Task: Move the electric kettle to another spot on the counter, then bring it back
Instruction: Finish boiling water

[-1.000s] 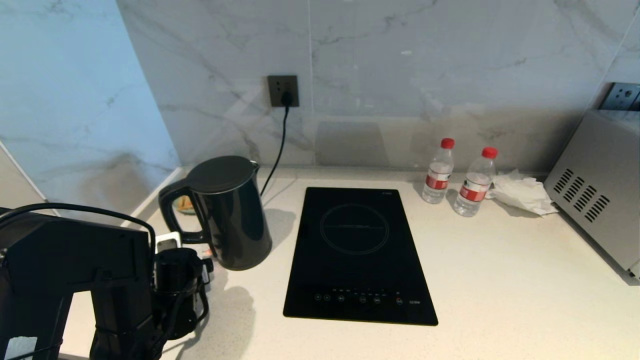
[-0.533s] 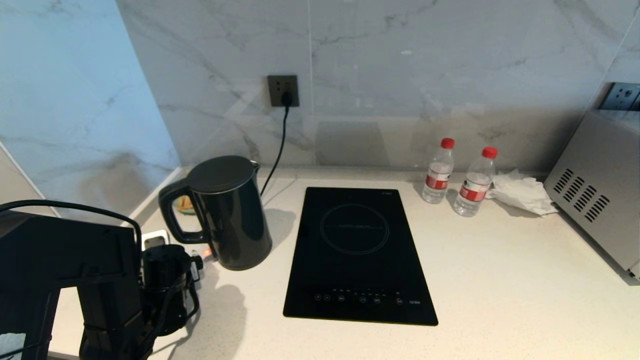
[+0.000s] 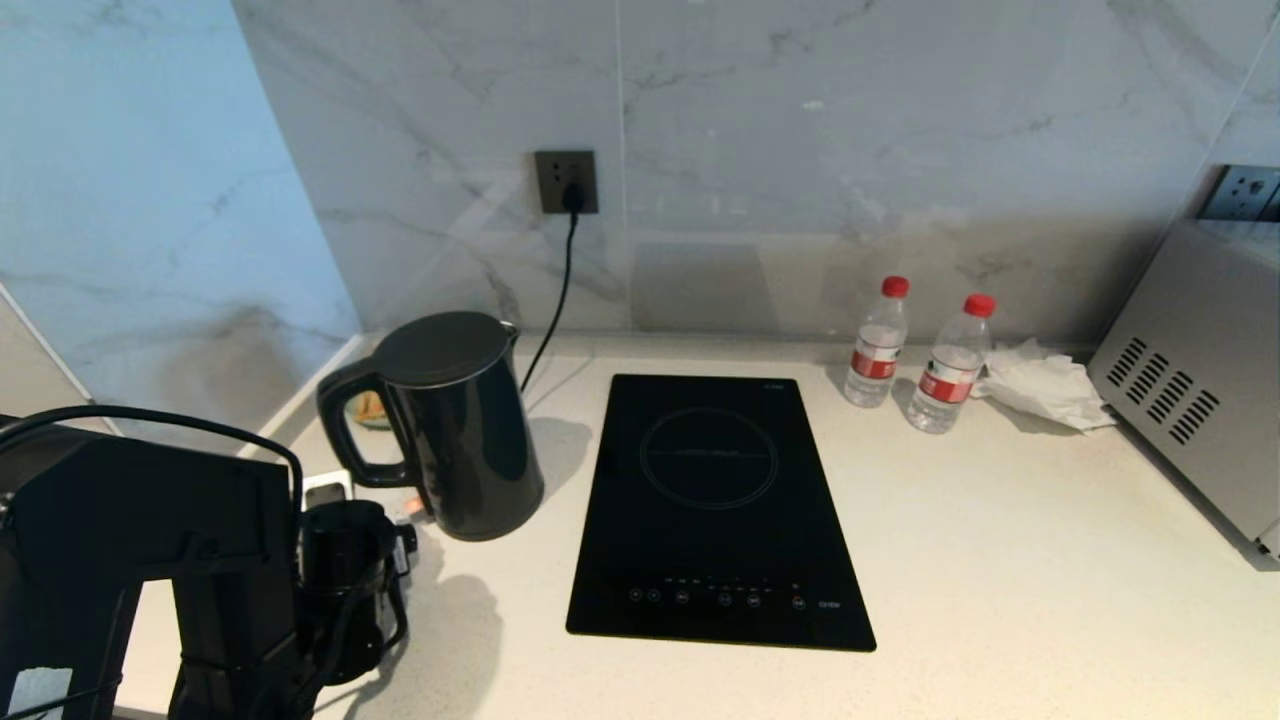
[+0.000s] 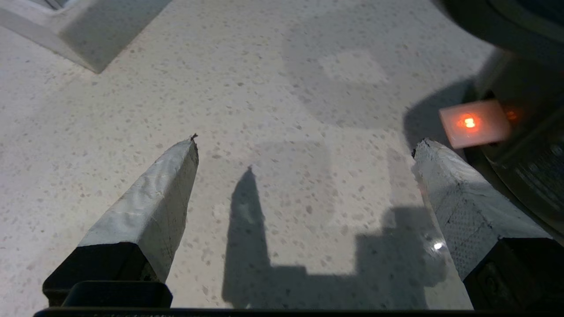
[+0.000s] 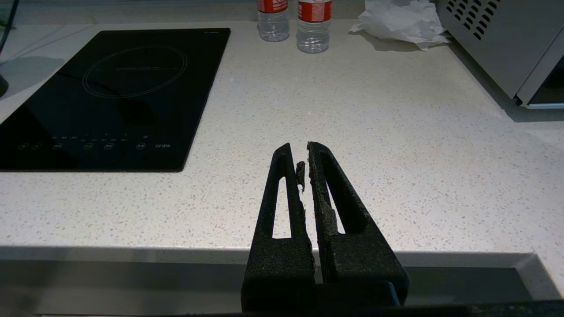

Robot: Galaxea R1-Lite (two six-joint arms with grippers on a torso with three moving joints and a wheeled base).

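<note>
Counter point(image 3: 1000, 560) lies beneath the splayed left end effector point(image 4: 304, 149).

Glossy black electric kettle point(image 3: 462, 425) upright, lid shut, on speckled off-white counter point(image 3: 1000, 560)

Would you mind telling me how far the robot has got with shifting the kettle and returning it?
Nothing looks finished: the electric kettle stands on the counter, left of the induction hob, unheld. In hand: the left gripper is open, empty, low over the counter beside the kettle's base. The right gripper is shut, parked at the counter's front edge. From this moment alone I cannot tell which leg remains.
</note>
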